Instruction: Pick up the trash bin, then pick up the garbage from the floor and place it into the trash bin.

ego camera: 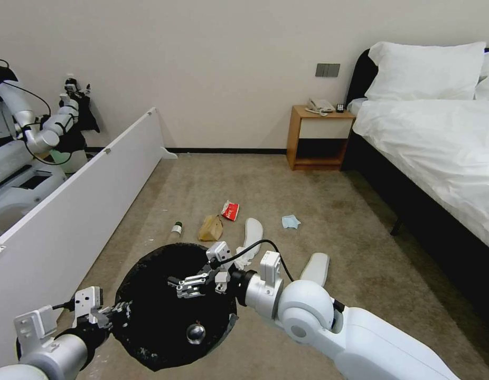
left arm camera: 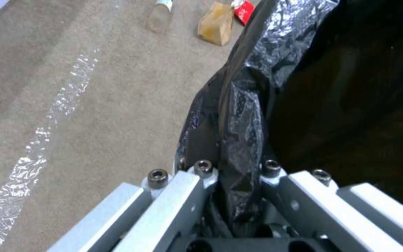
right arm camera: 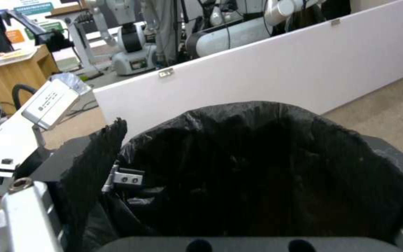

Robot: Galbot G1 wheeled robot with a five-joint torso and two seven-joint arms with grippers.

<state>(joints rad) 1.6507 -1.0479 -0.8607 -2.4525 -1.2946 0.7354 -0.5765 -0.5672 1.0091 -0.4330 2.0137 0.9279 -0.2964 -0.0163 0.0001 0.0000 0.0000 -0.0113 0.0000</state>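
Observation:
The trash bin [ego camera: 170, 311], lined with a crinkly black bag, stands low in the head view. My left gripper [ego camera: 116, 310] is shut on its near-left rim; the left wrist view shows the bag's folded edge [left arm camera: 239, 115] pinched in the left gripper [left arm camera: 234, 168]. My right gripper [ego camera: 187, 285] hovers open over the bin's mouth, holding nothing, with the bin's black lining [right arm camera: 267, 168] below it. A small shiny round object [ego camera: 195, 332] lies inside. Garbage lies beyond on the carpet: a clear bottle [ego camera: 176, 229], brown paper bag [ego camera: 210, 228], red packet [ego camera: 230, 210], two white slippers [ego camera: 252, 232] [ego camera: 315, 268] and a pale-blue mask [ego camera: 290, 221].
A long white partition board [ego camera: 86, 200] runs along the left, with another robot [ego camera: 38, 132] behind it. A bed [ego camera: 440, 153] fills the right side and a wooden nightstand [ego camera: 318, 137] stands at the far wall. A shiny tape strip [left arm camera: 38, 147] lies on the carpet.

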